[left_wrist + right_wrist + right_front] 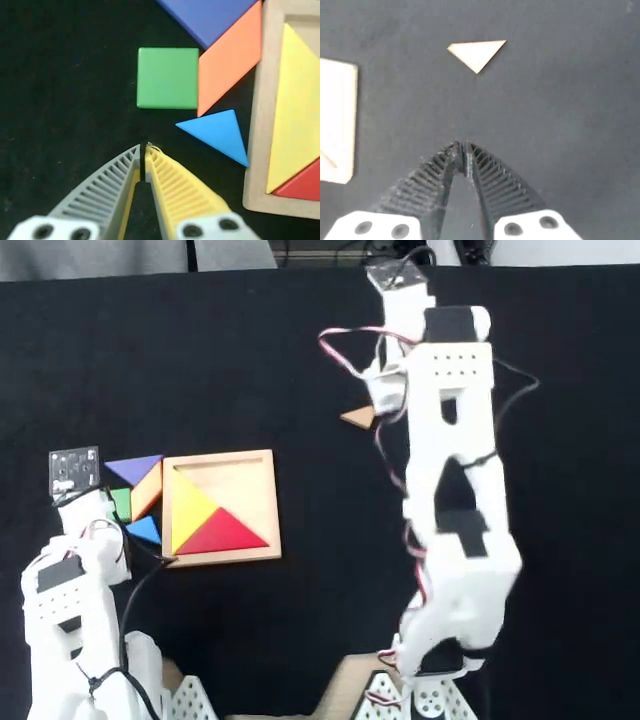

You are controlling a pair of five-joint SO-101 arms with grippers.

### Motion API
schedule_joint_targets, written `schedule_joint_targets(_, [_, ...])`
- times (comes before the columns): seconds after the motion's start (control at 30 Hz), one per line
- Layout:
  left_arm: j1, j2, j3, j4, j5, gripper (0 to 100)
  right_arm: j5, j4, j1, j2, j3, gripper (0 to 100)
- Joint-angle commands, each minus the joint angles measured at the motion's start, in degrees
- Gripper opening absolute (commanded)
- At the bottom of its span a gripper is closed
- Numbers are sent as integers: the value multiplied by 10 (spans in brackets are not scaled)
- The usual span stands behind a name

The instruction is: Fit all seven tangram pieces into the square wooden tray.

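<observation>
Wooden tray [240, 480] holds yellow triangle [190, 508], red triangle [222, 535]; green square [168, 77] outside

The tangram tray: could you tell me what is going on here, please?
The wooden tray holds only the yellow triangle and red triangle. The purple triangle, orange piece, green square and blue triangle lie beside it, near the left claw, shut and empty. The right claw, also shut, hangs before a lone tan triangle.

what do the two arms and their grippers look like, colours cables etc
The left arm and right arm are white plastic shells with black motor blocks and thin red, white and black cables. The left gripper has one grey and one yellow ribbed, tapered finger; the right gripper has two black ones. Both have white bases.
</observation>
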Motion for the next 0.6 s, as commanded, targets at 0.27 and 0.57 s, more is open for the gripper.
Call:
schedule_joint_targets(0.27, [-12,-10,-10,-13,23,30,-5,-229,-169,-223,426,11])
schedule_joint_targets(0.57, [-8,-10,-9,-13,22,30,-124,-321,-224,-166,446,100])
